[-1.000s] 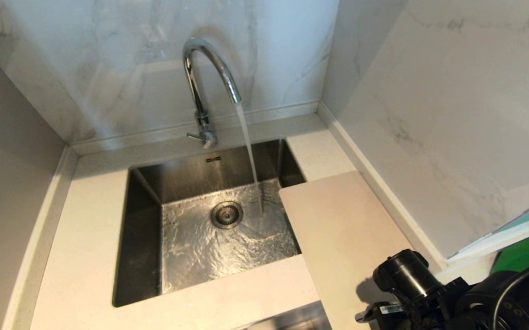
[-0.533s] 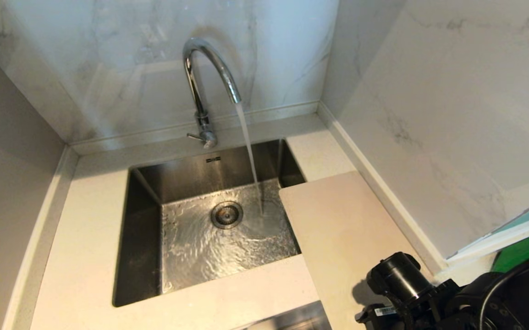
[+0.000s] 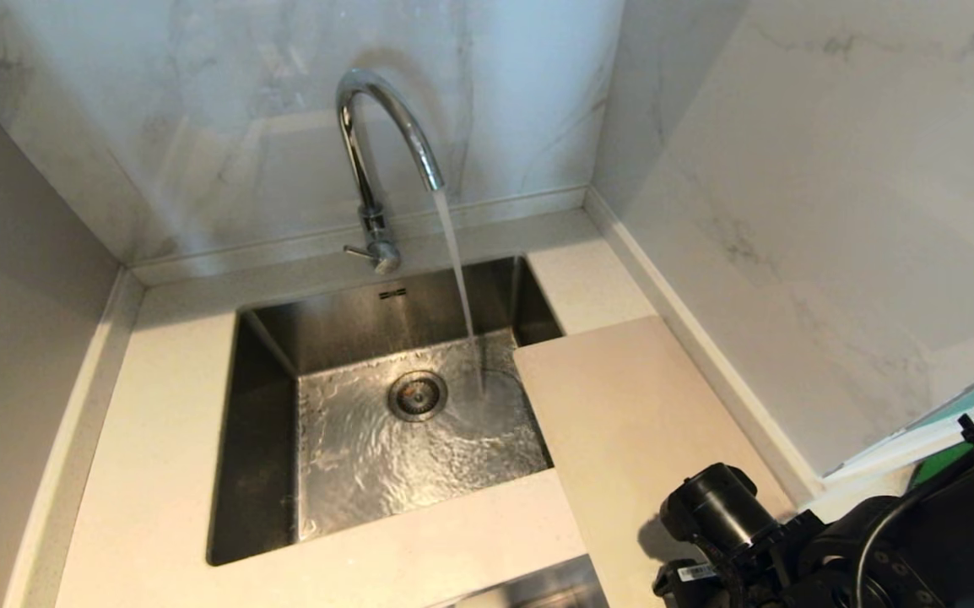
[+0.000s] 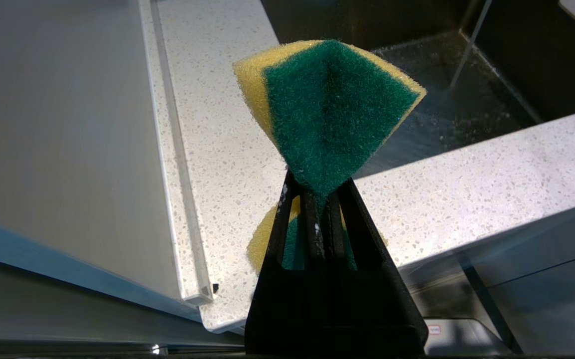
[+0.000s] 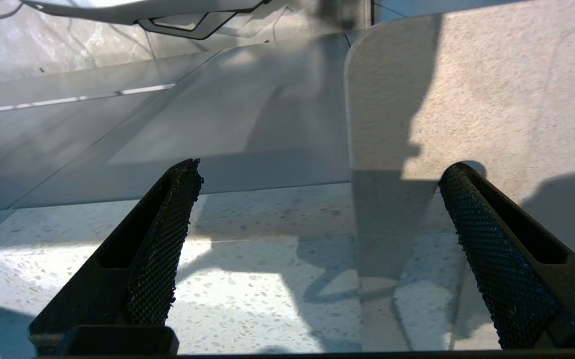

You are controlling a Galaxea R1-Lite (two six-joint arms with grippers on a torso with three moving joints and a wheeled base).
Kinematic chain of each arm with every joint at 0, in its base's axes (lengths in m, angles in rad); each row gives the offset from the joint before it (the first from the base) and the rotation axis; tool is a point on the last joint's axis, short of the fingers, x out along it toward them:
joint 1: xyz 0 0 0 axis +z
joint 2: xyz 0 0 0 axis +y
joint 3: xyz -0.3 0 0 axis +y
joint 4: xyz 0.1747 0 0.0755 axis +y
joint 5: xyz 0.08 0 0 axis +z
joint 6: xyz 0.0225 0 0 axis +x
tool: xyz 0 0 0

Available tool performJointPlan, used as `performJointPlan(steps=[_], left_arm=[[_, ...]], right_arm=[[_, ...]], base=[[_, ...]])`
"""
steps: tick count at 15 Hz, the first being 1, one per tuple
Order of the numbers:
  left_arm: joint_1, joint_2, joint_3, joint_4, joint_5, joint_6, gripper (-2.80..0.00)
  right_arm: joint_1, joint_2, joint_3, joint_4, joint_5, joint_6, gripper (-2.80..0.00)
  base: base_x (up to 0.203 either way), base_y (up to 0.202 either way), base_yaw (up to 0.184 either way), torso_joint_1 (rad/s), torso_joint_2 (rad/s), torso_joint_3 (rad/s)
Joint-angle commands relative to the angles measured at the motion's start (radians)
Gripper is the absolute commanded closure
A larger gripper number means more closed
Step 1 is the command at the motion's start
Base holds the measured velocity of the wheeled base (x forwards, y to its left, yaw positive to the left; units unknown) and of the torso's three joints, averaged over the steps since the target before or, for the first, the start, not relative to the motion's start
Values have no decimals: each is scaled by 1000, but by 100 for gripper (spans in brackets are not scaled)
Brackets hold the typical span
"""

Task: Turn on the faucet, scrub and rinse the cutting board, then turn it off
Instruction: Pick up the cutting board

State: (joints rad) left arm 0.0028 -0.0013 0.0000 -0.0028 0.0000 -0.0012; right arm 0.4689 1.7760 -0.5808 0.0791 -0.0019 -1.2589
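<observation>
Two arms on my rig, left raised, right low. Left gripper (image 4: 317, 199) clamped on sponge (image 4: 327, 109), folded between jaws, above counter (image 4: 217, 124) beside sink (image 4: 442, 114). Right gripper (image 5: 317, 199) spread wide, empty, straddling board (image 5: 467, 89) edge; one finger (image 5: 497, 239) over board. I see faucet (image 3: 377, 143) behind sink running, water (image 3: 457, 270) hitting basin beside drain (image 3: 417, 394). Board flat on counter right of sink, corner overhanging basin.

I note a chrome faucet (image 3: 373, 160), steel-grey sink (image 3: 267, 371), pale beige cutting board (image 3: 630, 414), white speckled countertop (image 3: 158, 422), grey-veined white marble wall (image 3: 791, 169), and a yellow-and-green sponge (image 4: 327, 109).
</observation>
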Motion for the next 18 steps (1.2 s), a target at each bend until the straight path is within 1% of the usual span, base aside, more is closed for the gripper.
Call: performJointPlan(steps=[1,6,9,10,12,13,16,18], left_arm=[[0,0,0,0,0,0,0],[0,0,0,0,0,0,0],[0,0,0,0,0,0,0],[0,0,0,0,0,0,0],[0,0,0,0,0,0,0],[0,0,0,0,0,0,0],[0,0,0,0,0,0,0],[0,0,0,0,0,0,0]], right_arm=[[0,-6,16,1,0,-7,-280],[14,4,49,-2,0,-7,-280],[14,21,43,-14,-2,-3,-280],[14,31,43,-53,-8,-1,-280],[14,71,66,-149,-57,4,-280],[14,86,77,-171,-65,4,-280],[14,95,79,-208,-69,6,-280],[20,97,81,-208,-82,7,-280]], base=[[0,0,0,0,0,0],[0,0,0,0,0,0],[0,0,0,0,0,0],[0,0,0,0,0,0],[0,0,0,0,0,0],[0,0,0,0,0,0],[0,0,0,0,0,0],[0,0,0,0,0,0]])
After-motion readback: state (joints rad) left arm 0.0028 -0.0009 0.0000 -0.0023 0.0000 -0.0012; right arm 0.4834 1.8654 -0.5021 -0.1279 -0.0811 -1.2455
